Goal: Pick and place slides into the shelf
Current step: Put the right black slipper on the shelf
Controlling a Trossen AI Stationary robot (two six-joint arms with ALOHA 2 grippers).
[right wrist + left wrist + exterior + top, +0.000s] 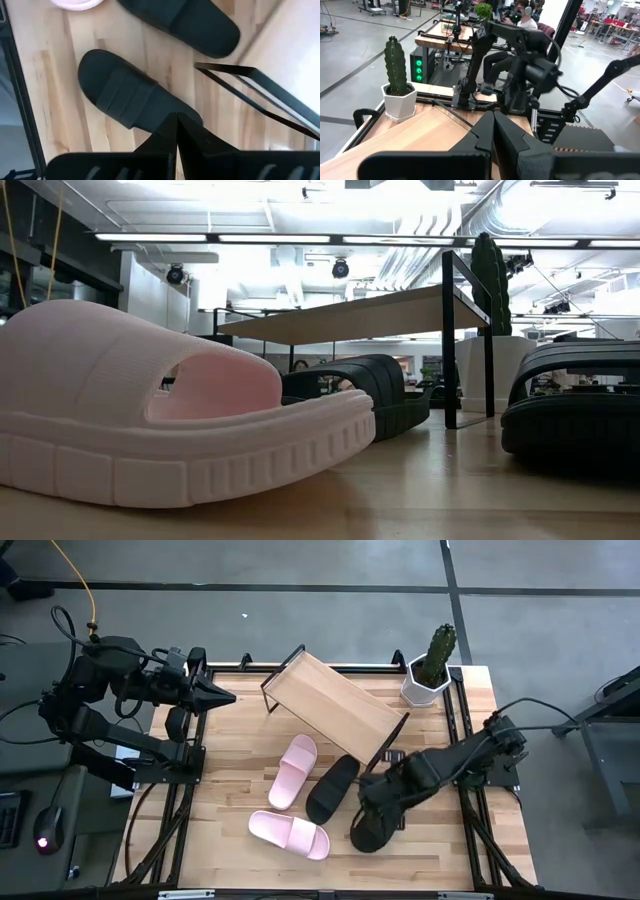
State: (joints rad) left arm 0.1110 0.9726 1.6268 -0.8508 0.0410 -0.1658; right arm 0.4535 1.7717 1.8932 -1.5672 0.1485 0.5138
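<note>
The wooden table carries everything. On its far half the shelf, a slanted light board on a thin black frame, stands at an angle with nothing on it. Just off the shelf's right end, a cactus in a white pot sits at the table's far right corner.

The left arm waits over the table's far left edge, its left tool pinched fully together and holding nothing. The right arm reaches in from the right, and its right tool, also pressed together with nothing between the fingers, hovers right over one black slide near the table's front.

The other black slide lies just in front of the shelf. Beside it on the left lies one pink slide; the second pink slide lies crosswise nearest the front edge.
</note>
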